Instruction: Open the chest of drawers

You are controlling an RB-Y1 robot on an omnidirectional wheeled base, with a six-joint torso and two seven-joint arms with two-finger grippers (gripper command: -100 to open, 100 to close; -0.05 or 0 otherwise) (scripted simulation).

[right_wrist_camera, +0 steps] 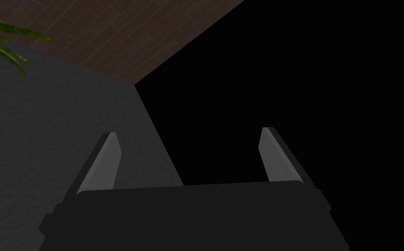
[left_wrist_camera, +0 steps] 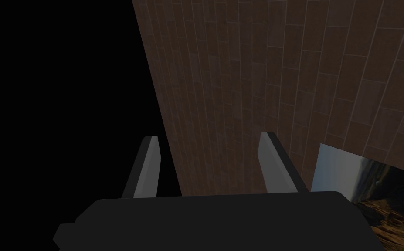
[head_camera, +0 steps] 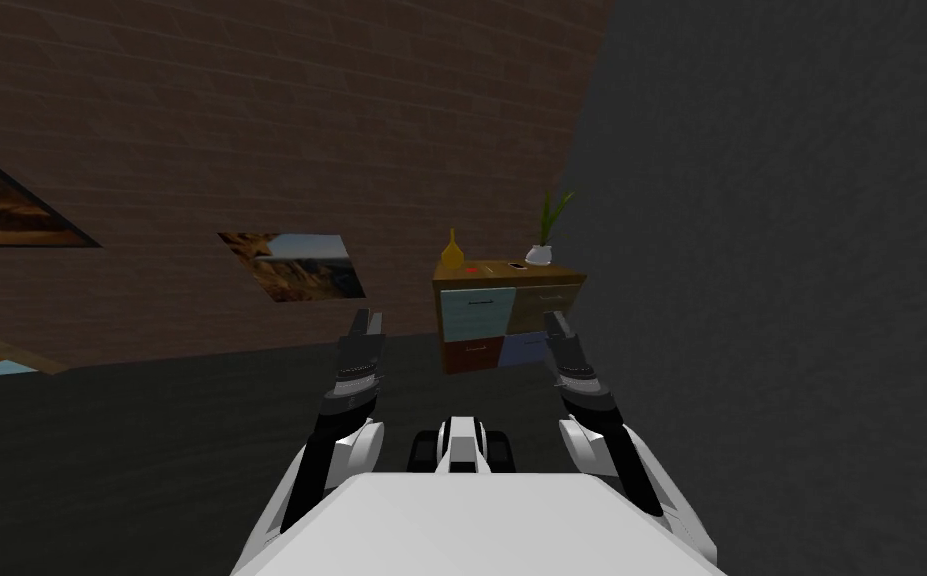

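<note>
Dark floor (head_camera: 151, 450) stretches ahead from the base. Both arms are raised forward over it, side by side. Left gripper (head_camera: 363, 322): fingers open, nothing between them, also seen from the wrist (left_wrist_camera: 208, 138). Right gripper (head_camera: 554, 322): fingers apart too and empty (right_wrist_camera: 188, 133).

Chest of drawers (head_camera: 506, 315) stands well apart from both grippers, across the floor in the corner. Its back is to the brown plank wall (head_camera: 251, 120) and its right end is at the grey wall (head_camera: 771, 250). Long axis runs sideways along the plank wall; drawer fronts face me.

Four fronts are visible, all looking closed:
- light blue drawer (head_camera: 476, 310), upper left, with a thin dark handle
- olive drawer (head_camera: 543, 298), upper right
- reddish-brown drawer (head_camera: 473, 352), lower left
- blue-grey drawer (head_camera: 523, 347), lower right

The right gripper covers the right edge of both right-hand drawers. Handles on these two are too faint to make out.

On the top surface:
- yellow vase (head_camera: 452, 250), upright at the left end
- white pot (head_camera: 539, 255) with green leaves (head_camera: 553, 215) at the right end; leaf tips also show in the right wrist view (right_wrist_camera: 0, 35)
- small red thing (head_camera: 471, 269), too small to identify
- small dark thing beside the pot, also unclear

Farther left on the plank wall hangs a landscape picture (head_camera: 296, 265). A second picture (head_camera: 1, 205) is cut off by the frame edge.
</note>
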